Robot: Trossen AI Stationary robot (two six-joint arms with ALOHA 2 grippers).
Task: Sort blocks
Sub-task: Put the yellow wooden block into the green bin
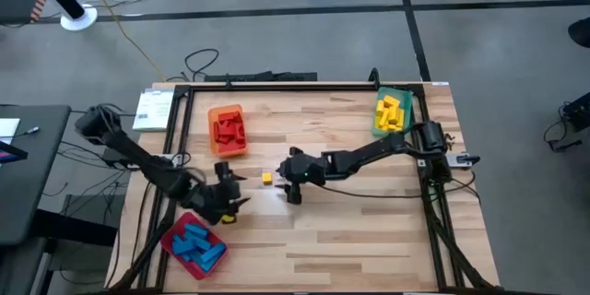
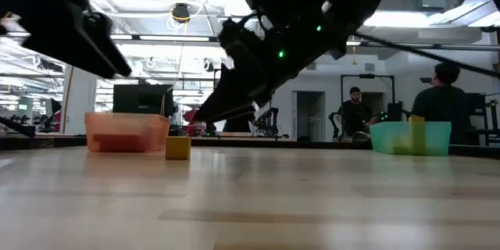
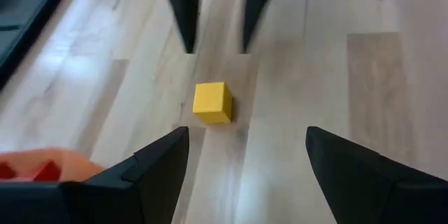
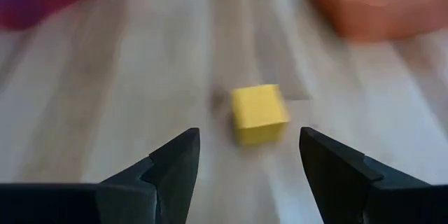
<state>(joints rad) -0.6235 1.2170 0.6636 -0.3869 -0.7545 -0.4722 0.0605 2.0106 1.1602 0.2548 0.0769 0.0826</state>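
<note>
yellow block (image 4: 259, 114) — just beyond open right fingers (image 4: 175, 161)

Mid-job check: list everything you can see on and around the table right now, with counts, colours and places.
Loose block: one, yellow, table centre, between both hands.
Orange tray: one, far left, holds red blocks.
Green tray: one, far right, holds yellow blocks.
Red tray: one, near left, holds blue blocks.
People: two, in the room behind.
Left hand: open, left of the loose block.
Right hand: open, right of it.
</note>
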